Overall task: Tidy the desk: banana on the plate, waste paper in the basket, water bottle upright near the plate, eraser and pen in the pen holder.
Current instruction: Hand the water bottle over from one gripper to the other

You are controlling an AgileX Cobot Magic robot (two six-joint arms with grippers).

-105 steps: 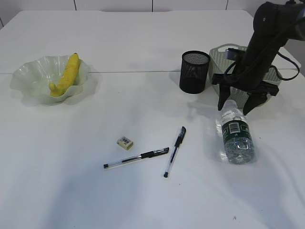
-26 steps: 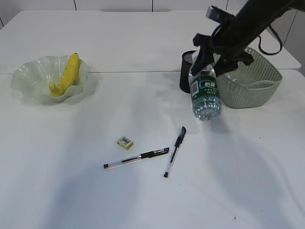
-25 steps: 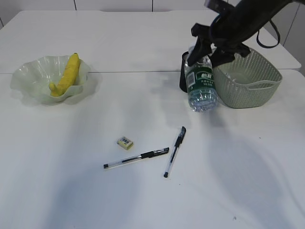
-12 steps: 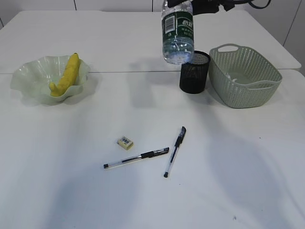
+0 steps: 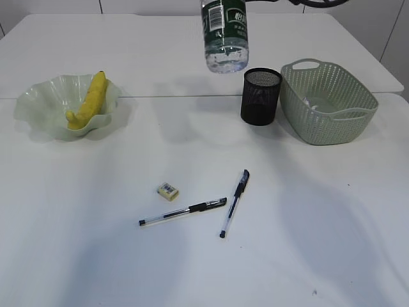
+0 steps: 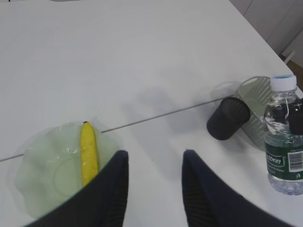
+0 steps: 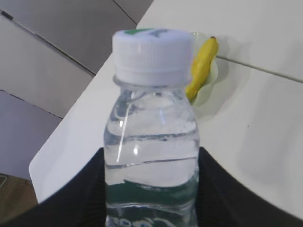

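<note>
My right gripper (image 7: 151, 153) is shut on the water bottle (image 7: 151, 118), which hangs upright high over the table (image 5: 225, 35), left of the black mesh pen holder (image 5: 261, 96). The banana (image 5: 89, 99) lies on the pale green plate (image 5: 38, 105) at the left. The eraser (image 5: 167, 190) and two pens (image 5: 185, 212) (image 5: 234, 203) lie on the table in front. My left gripper (image 6: 154, 158) hovers open and empty above the plate's (image 6: 42, 175) right edge. Something pale lies on the floor of the basket (image 5: 329, 102); I cannot tell whether it is the waste paper.
The pen holder and basket stand side by side at the back right. A seam between two tabletops (image 5: 179, 97) runs across under the plate. The right table edge (image 5: 383, 64) lies just beyond the basket.
The bottle went from lying by the basket to being lifted upright and carried up and left, past the pen holder. The left gripper and the other objects have not moved.
</note>
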